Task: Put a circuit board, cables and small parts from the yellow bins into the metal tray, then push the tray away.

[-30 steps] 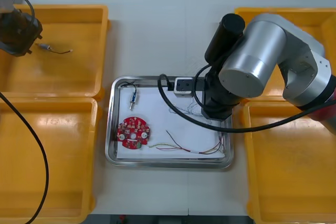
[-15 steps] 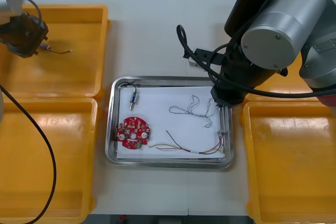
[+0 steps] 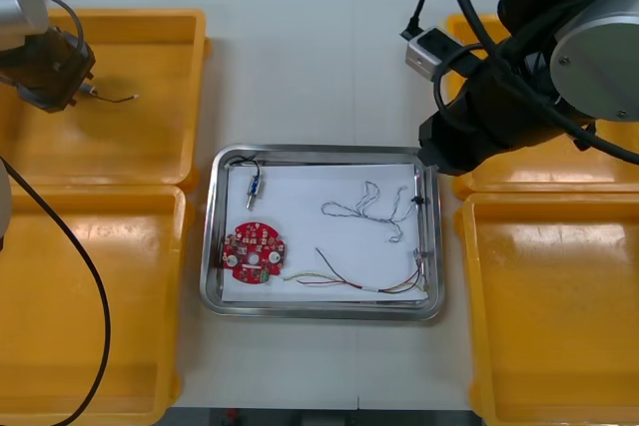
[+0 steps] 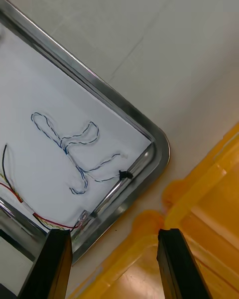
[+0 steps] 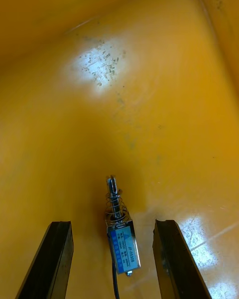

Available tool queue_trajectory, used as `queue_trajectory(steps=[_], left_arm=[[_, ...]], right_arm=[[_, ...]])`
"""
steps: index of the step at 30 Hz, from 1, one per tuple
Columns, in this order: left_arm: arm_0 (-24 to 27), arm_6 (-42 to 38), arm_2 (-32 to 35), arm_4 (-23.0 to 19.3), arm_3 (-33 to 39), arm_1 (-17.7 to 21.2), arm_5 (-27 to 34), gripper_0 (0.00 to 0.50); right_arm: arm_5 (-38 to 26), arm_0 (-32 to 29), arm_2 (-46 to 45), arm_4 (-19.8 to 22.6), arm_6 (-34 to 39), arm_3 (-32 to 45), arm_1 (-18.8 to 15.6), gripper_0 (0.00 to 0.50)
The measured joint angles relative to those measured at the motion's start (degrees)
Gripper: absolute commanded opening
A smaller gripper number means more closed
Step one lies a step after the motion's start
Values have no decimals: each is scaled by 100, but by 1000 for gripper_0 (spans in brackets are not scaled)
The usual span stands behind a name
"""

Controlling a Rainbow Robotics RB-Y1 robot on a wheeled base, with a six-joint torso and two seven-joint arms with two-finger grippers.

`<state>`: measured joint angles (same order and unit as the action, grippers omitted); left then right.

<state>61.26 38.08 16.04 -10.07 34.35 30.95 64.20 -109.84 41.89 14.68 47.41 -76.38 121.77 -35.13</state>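
Steep overhead view of a light table [image 3: 300, 77] with a metal tray [image 3: 212, 236] at its centre and yellow bins on both sides.

The left gripper [image 3: 52, 75] hangs at about 10 o'clock from the tray, over the far left yellow bin [image 3: 150, 137]. Its wrist camera shows the two black fingers [image 5: 56, 259] spread apart. A small metal part [image 5: 122, 234] (a blue-labelled body with a spring at one end) lies on the bin floor between them, touching neither finger.

The right gripper [image 4: 112, 234] is at about 2 o'clock from the tray's centre, above the tray's far right corner and the rim of a right-hand yellow bin [image 4: 209, 224]. Its fingers [image 4: 172, 264] are also spread apart, with nothing between them.

Inside the tray, on its white lining:
- The round red circuit board [image 3: 254, 254] lies at about 8 o'clock.
- A second small metal part [image 3: 255, 187] lies at about 10 o'clock.
- The twisted blue and white cable [image 3: 367, 209] curls loosely at about 3 o'clock.
- The red and yellow cable [image 3: 354, 282] runs along the near edge at about 5 o'clock.
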Motion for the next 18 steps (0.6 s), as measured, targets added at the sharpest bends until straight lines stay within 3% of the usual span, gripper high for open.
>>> queue_trajectory(steps=[3,6,9,12,14,15,16,17,18], left_arm=[[0,-5,0,21,-45,-8,0,472],[0,-6,-2,33,-96,-19,-1,471],[0,-6,-5,46,-143,-30,-1,433],[0,-6,-15,52,-161,-31,-2,313],[0,-6,-47,53,-162,-31,-2,160],[0,-6,-66,53,-162,-31,-2,118],[0,-6,-85,53,-162,-32,-2,30],[0,-6,-103,53,-163,-35,-2,0],[0,-6,-118,54,-163,-40,-3,0]], right_arm=[[0,-268,-98,-61,526,198,-159,500],[0,-520,-198,-172,606,316,-310,500],[0,-717,-374,-197,739,373,-424,500],[0,-884,-604,-178,1186,418,-498,500],[0,-1010,-803,-97,1378,458,-541,500],[0,-1072,-901,-40,1421,474,-560,500],[0,-1139,-1008,34,1454,489,-582,500],[0,-1206,-1114,112,1486,500,-603,500],[0,-1275,-1217,177,1528,506,-624,500]])
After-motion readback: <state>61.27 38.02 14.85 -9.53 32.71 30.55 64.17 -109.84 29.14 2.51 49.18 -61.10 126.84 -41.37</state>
